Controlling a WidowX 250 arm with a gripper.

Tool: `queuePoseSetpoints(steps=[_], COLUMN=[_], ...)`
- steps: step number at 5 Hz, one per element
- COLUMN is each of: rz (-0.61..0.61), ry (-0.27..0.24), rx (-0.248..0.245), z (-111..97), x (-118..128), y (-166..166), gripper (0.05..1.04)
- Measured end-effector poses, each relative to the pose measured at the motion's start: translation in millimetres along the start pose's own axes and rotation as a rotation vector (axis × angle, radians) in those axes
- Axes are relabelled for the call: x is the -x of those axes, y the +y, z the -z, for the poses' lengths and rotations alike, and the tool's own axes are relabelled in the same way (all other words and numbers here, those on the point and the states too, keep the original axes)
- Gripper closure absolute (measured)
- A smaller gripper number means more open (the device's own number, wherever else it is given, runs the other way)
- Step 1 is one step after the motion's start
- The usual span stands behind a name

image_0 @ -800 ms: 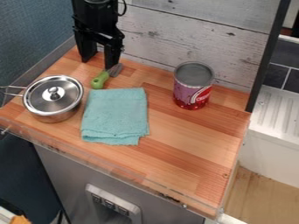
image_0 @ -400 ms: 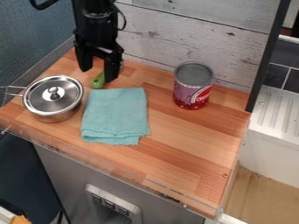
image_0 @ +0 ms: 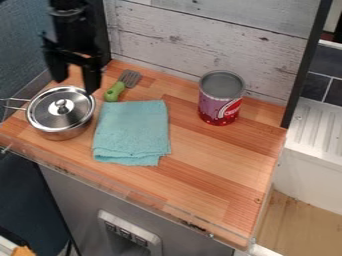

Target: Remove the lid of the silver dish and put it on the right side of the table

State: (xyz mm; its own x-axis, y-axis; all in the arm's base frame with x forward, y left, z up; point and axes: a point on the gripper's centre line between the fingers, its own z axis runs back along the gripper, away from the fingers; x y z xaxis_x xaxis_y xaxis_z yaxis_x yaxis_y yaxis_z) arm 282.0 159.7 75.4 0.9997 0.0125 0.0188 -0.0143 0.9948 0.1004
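Black hand, fingers spread downward, has neared the dish.

I register a glossy, smooth metal lid, a soft, matt cloth towel and a wood desk.

The 1 black arm comes into the camera view from the top edge, in the upper left, and its lower part runs nearly straight down to the wrist. Below that, the gripper hangs with its 2 black fingers pointing down and spread open, a wide gap between them. The 2 fingers sit side by side across the view, the 1 on the view's right reaching lower in it than the other.
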Motion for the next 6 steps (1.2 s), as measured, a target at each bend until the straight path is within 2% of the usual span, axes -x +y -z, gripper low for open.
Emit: queuePoseSetpoints(steps=[1,3,4,5,6], rz=[-0.047,-0.082,-0.092,-0.074,-0.063], ry=[0.027,0.081,0.089,0.086,0.084], rx=[-0.023,-0.003,0.004,0.009,0.009], z=[5,36,43,43,43], x=[15,23,21,18,16], y=[21,31,31,27,24], gripper=[0.083,0.111,0.224,0.519,0.774])
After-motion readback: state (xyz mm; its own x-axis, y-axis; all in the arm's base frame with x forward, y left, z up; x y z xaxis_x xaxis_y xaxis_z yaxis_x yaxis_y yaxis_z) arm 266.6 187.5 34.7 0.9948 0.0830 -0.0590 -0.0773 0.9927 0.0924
